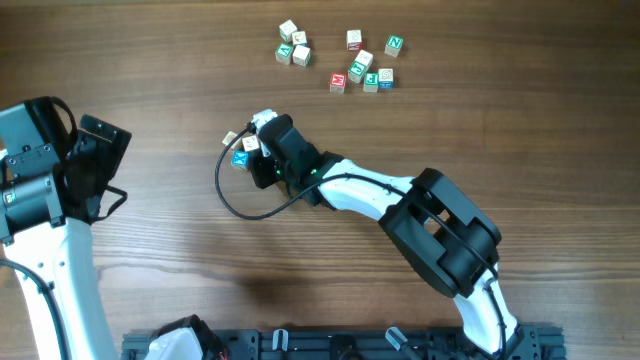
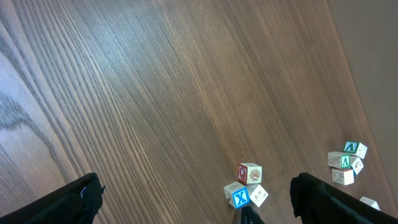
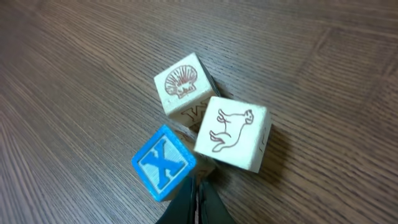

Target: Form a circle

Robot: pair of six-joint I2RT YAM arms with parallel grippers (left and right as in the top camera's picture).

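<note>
My right gripper is pressed together, holding nothing. Its tip sits at the near corner of the blue X cube, which is bunched with the shell cube and animal cube left of mid-table. My left gripper stands spread at the left. Judgement: nudging stage, no circle yet. The next push must ease this clump into an arc, gently.

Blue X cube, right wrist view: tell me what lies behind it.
Behind the blue-faced wooden X cube sit two pale wooden cubes: a shell-printed cube and an animal-printed cube, close together. The shell-printed cube's near side is partly covered.
</note>
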